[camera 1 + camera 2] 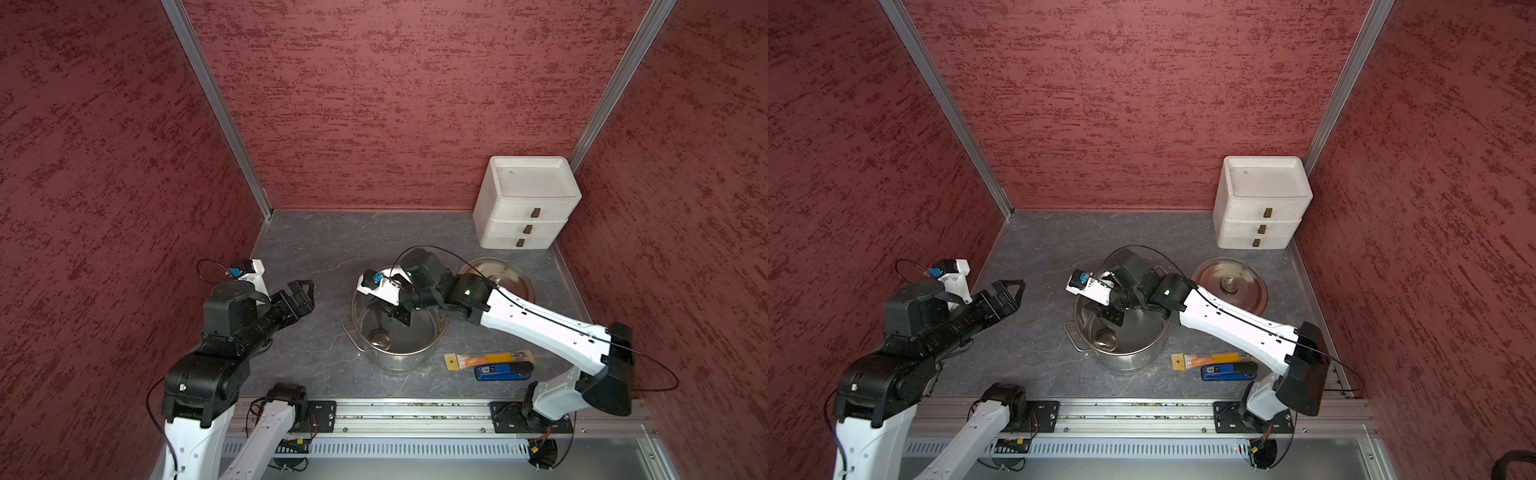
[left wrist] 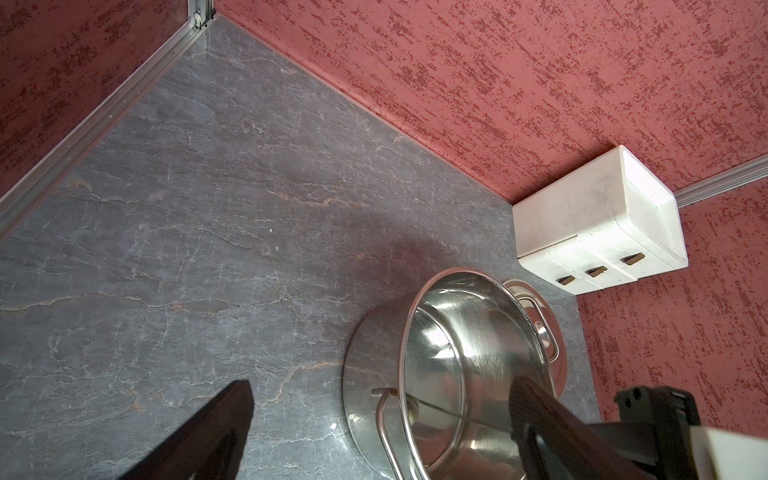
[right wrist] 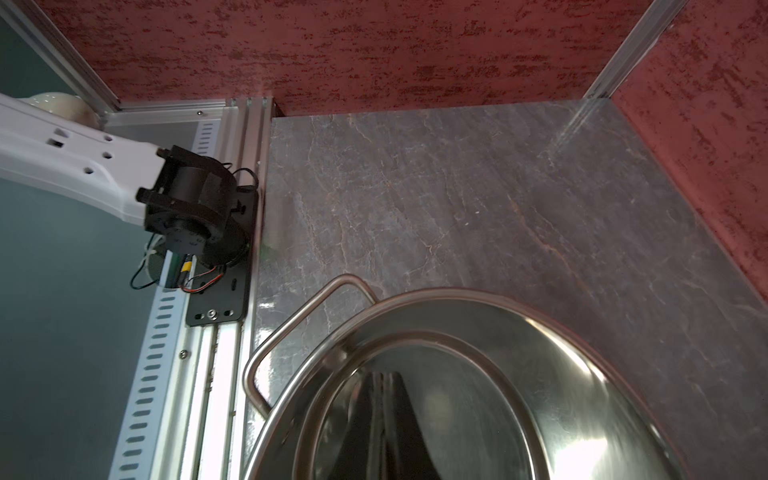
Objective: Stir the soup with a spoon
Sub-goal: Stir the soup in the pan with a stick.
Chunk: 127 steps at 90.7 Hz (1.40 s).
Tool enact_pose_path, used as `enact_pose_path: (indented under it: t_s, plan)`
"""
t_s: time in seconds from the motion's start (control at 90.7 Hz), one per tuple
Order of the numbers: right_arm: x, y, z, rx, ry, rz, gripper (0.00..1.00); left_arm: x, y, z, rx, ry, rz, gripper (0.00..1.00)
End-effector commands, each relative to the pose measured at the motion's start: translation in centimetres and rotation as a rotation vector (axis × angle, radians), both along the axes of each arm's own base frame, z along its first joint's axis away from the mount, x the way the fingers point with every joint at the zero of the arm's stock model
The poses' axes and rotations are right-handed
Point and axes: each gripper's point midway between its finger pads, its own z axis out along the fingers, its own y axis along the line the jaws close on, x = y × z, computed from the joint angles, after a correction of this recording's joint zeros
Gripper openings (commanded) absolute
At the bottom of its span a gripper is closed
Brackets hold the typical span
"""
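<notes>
A steel pot (image 1: pixel 399 361) (image 1: pixel 1129 359) stands mid-table. Its inside looks like bare shiny metal, and no soup shows. The spoon's round bowl (image 1: pixel 379 337) (image 1: pixel 1104 338) rests low inside the pot. Its handle rises to my right gripper (image 1: pixel 398 318) (image 1: pixel 1113 318), which hangs over the pot's mouth, shut on it. In the right wrist view a thin metal strip of the spoon (image 3: pixel 384 415) runs between the closed jaws of the right gripper (image 3: pixel 382 376), over the pot's inside. My left gripper (image 1: pixel 305 293) (image 2: pixel 382 384) is open and empty, left of the pot (image 2: pixel 374 345).
The pot lid (image 1: pixel 498 282) lies flat to the right of the pot. A white drawer unit (image 1: pixel 525 208) stands in the back right corner. An orange-and-yellow packaged tool (image 1: pixel 488 359) and a blue-and-black gadget (image 1: pixel 503 371) lie front right. Red walls close three sides.
</notes>
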Motion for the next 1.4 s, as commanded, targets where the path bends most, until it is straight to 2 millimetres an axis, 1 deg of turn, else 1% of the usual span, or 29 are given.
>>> enact_pose_path:
  t_s: [0.0, 0.088, 0.154, 0.242, 0.32, 0.463, 0.562, 0.617, 0.639, 0.727, 0.793, 0.926, 1.102, 1.201, 1.3, 1.388]
  plan:
    - [3.7, 1.0, 1.8, 0.053, -0.116, -0.046, 0.0, -0.1, 0.1, 0.5, 0.006, -0.011, -0.001, 1.0]
    - [5.8, 1.1, 2.4, 0.072, -0.144, -0.072, 0.0, -0.1, 0.1, 0.7, 0.007, -0.012, -0.001, 1.0]
    - [7.3, 0.7, 2.6, 0.075, -0.153, -0.096, 0.0, -0.2, 0.1, 0.8, 0.008, -0.011, 0.0, 1.0]
    - [9.4, -0.8, 2.6, 0.066, -0.158, -0.142, 0.0, -0.5, 0.1, 0.8, 0.006, -0.012, -0.002, 1.0]
    - [10.6, -2.4, 2.3, 0.05, -0.152, -0.176, 0.0, -0.7, 0.2, 0.8, 0.007, -0.01, 0.001, 1.0]
    - [11.4, -6.1, 1.6, 0.019, -0.137, -0.229, 0.0, -1.0, 0.4, 0.7, 0.012, -0.009, 0.008, 1.0]
    - [11.3, -8.8, 1.0, -0.001, -0.122, -0.271, 0.0, -0.9, 0.4, 0.8, 0.014, -0.009, 0.011, 1.0]
    - [10.8, -10.1, 0.4, -0.018, -0.109, -0.284, 0.0, -0.8, 0.5, 0.7, 0.016, -0.007, 0.014, 1.0]
    - [10.4, -10.8, 0.8, -0.013, -0.114, -0.29, 0.0, -0.8, 0.5, 0.7, 0.016, -0.007, 0.013, 1.0]
    - [8.8, -12.5, 0.7, -0.02, -0.102, -0.297, 0.0, -0.5, 0.4, 0.7, 0.017, -0.006, 0.009, 1.0]
    - [7.4, -13.3, 0.2, -0.028, -0.072, -0.293, 0.0, -0.2, 0.3, 0.6, 0.017, -0.003, 0.007, 1.0]
    - [4.1, -14.6, 1.0, 0.03, -0.018, -0.27, 0.0, 0.4, 0.1, 0.7, 0.014, -0.007, -0.001, 1.0]
    - [0.4, -14.9, 1.8, 0.08, 0.071, -0.226, 0.0, 1.1, -0.2, 0.6, 0.009, -0.009, -0.014, 1.0]
    - [-0.9, -14.9, 2.0, 0.091, 0.096, -0.222, 0.0, 1.4, -0.4, 0.4, 0.005, -0.01, -0.018, 1.0]
    - [-2.1, -14.0, 2.5, 0.114, 0.121, -0.198, 0.0, 1.5, -0.4, 0.1, 0.005, -0.004, -0.019, 1.0]
    - [-2.9, -12.5, 2.9, 0.12, 0.136, -0.168, 0.0, 1.6, -0.4, 0.0, 0.008, -0.001, -0.02, 1.0]
